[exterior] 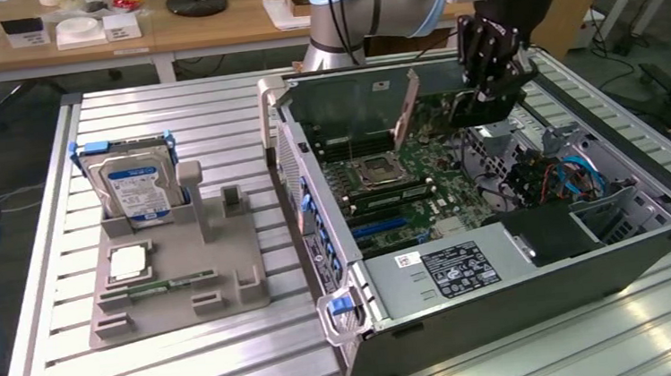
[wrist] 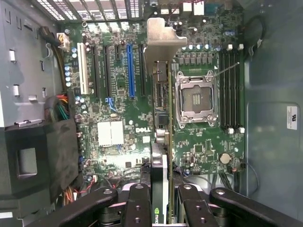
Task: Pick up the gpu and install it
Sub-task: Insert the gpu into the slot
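End effector (wrist: 163, 201) partly closed, grasping the gpu (wrist: 162, 156) edge-on, above the motherboard (wrist: 113, 132)

Robotics lab: slotted alu bench (exterior: 186, 119), open PC case (exterior: 501, 305), desks (exterior: 215, 31) behind.

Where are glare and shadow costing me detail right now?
Exterior view: the slatted table glares bright along its near edge, and the case interior beneath the gripper is dim. Wrist view: the metal bracket of the gpu and a white patch on the motherboard wash out; the black shroud is flat dark.
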